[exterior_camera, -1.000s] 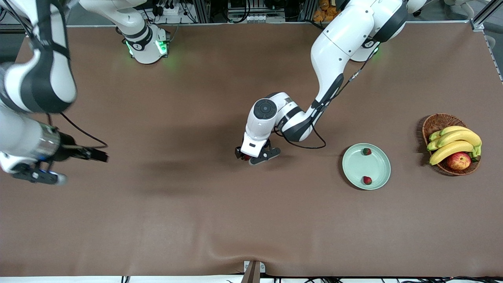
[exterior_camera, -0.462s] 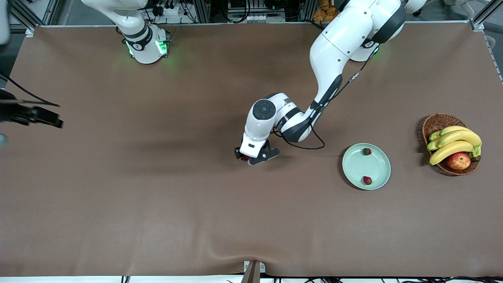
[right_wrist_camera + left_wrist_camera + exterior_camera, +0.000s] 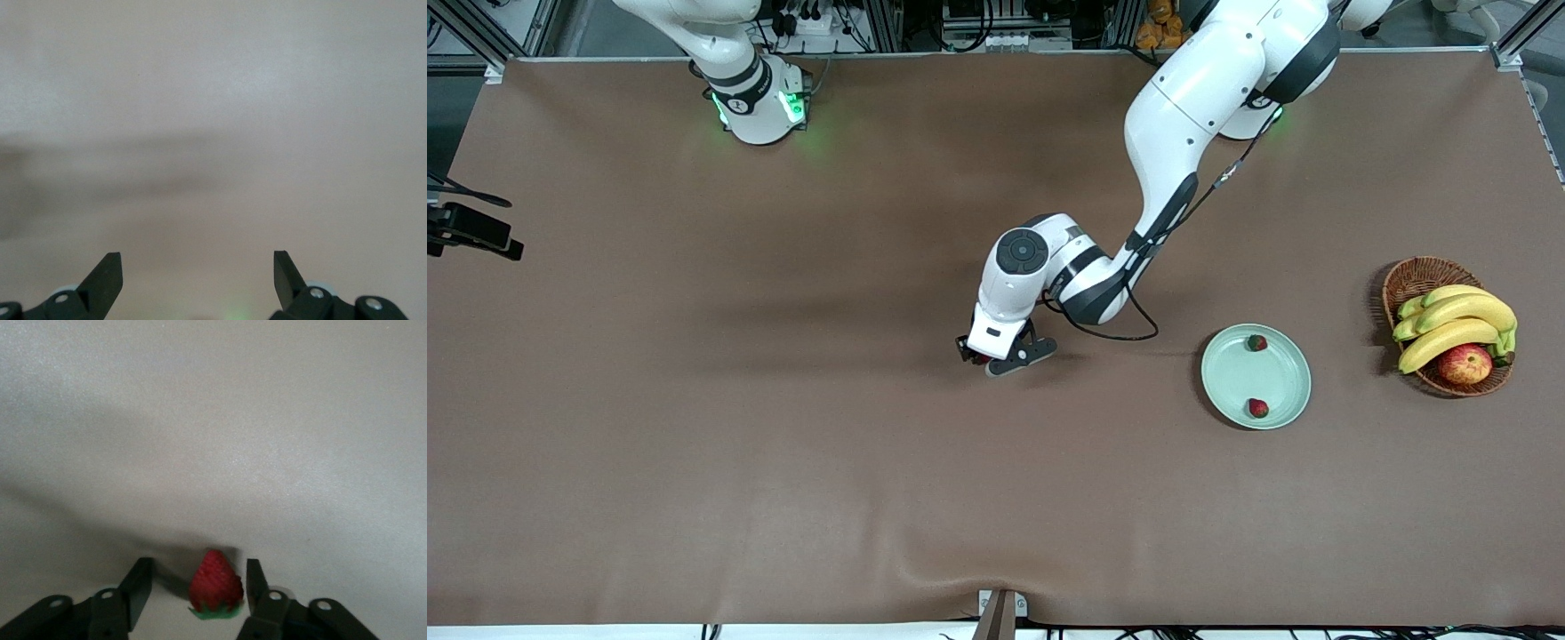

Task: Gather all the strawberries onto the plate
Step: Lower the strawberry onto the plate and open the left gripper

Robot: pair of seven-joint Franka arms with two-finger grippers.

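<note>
**op a:** my left gripper [image 3: 996, 354] is down on the brown table [image 3: 783, 444] near the middle, fingers [image 3: 137, 590] either side of the third strawberry [image 3: 215, 585]. one finger sits right against the berry, the other has a gap, so the jaws are part-way in and i can't call it a grip.

**op b:** where are the other strawberries?

**op a:** two strawberries lie on the green plate [image 3: 1232, 378] toward the left arm's end of the table: one [image 3: 1256, 342] by the rim farther from the front camera, one [image 3: 1258, 408] by the nearer rim. a basket [image 3: 1405, 277] with bananas [image 3: 1458, 324] and an apple [image 3: 1464, 364] stands just beside the plate, closer to that end.

**op b:** and the right gripper?

**op a:** the right gripper [image 3: 197, 270] waits with jaws spread wide over bare table at the right arm's end, holding nothing.
</note>
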